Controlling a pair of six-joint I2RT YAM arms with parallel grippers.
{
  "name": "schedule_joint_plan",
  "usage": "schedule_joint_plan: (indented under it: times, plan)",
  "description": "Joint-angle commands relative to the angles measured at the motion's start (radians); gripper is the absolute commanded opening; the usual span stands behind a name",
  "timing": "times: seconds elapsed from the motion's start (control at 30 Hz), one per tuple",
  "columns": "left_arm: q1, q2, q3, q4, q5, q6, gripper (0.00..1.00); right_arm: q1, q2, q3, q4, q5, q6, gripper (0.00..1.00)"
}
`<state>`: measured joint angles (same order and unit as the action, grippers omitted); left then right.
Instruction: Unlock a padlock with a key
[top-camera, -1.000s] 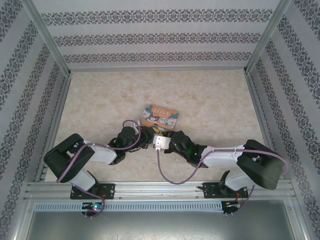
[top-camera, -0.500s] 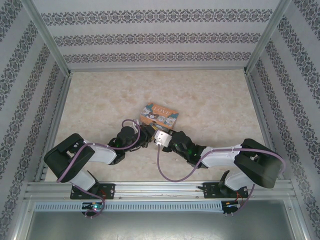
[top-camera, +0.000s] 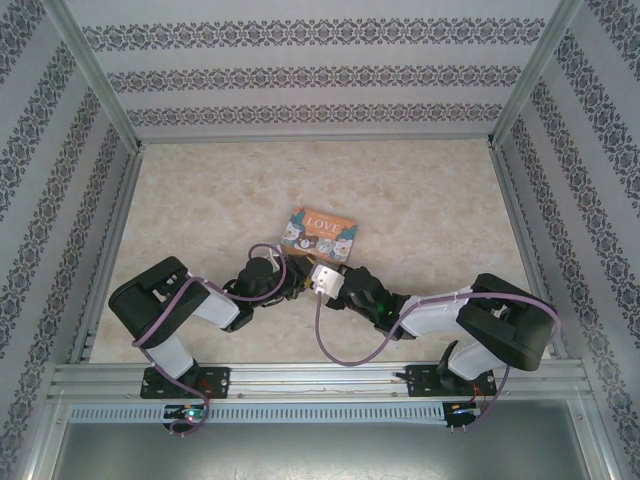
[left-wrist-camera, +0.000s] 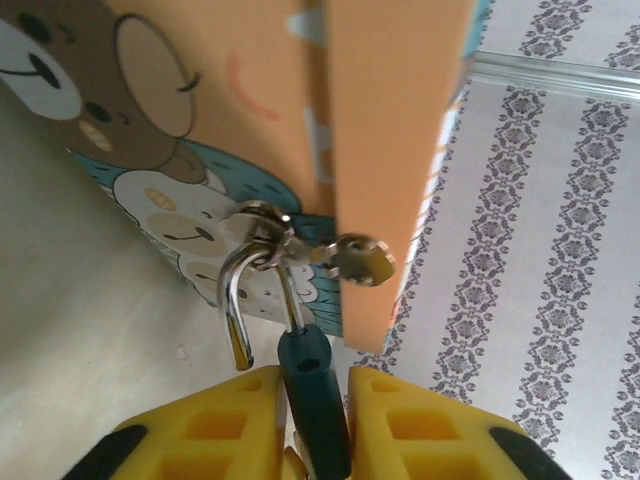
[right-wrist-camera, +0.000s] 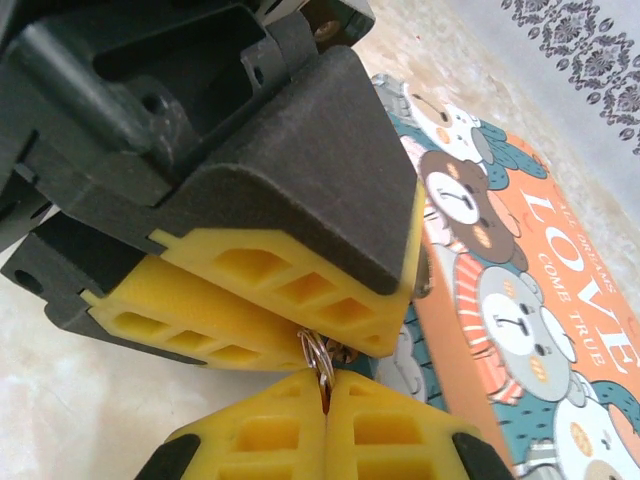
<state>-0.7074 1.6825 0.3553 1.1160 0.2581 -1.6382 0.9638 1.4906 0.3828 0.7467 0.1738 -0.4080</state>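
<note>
**Padlock (left-wrist-camera: 305, 360) at the box (left-wrist-camera: 390, 150) edge, long axis 6–12 o'clock, shackle (left-wrist-camera: 232, 300) toward 12.**
Left gripper (left-wrist-camera: 315, 385) clasps its smooth teal body; the U-shackle is polished silver; right gripper (right-wrist-camera: 325, 385), closed, pinches a wire ring (right-wrist-camera: 318, 355).

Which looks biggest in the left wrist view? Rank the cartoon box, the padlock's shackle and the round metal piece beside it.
Largest: cartoon box, though nearness to the camera inflates it.
Then: shackle.
Smallest: round metal piece, clearly.
</note>
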Motion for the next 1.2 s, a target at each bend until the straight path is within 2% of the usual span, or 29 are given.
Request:
schedule_joint_plan:
  times: [0.0,0.2,0.4,0.5,0.6,0.73,0.8,0.93,1.17]
  plan:
    - [-0.018,0.009,0.0,0.063,0.01,0.028,0.26,-0.002,0.008,-0.017,0.079,-0.043,0.06,0.0]
    - [-0.017,-0.007,-0.002,0.022,-0.005,0.056,0.37,-0.002,0.016,-0.047,0.079,-0.019,0.122,0.0]
    - [-0.014,-0.104,-0.018,-0.105,-0.022,0.121,0.44,-0.002,0.009,-0.103,0.084,-0.009,0.193,0.0]
    - [-0.006,-0.196,-0.004,-0.254,-0.02,0.18,0.46,-0.004,-0.012,-0.124,0.089,-0.003,0.245,0.0]
    - [0.0,-0.335,0.048,-0.505,-0.043,0.297,0.48,-0.011,-0.037,-0.144,0.098,-0.027,0.313,0.0]
    - [0.002,-0.545,0.169,-0.918,-0.153,0.517,0.53,-0.031,-0.056,-0.158,0.103,-0.079,0.424,0.0]
    - [0.002,-0.626,0.207,-1.029,-0.222,0.599,0.56,-0.038,-0.055,-0.161,0.105,-0.101,0.475,0.0]
    - [0.002,-0.738,0.237,-1.128,-0.321,0.709,0.57,-0.067,-0.043,-0.169,0.111,-0.147,0.581,0.0]
    - [0.002,-0.782,0.275,-1.188,-0.377,0.829,0.59,-0.145,-0.063,-0.211,0.129,-0.196,0.721,0.0]
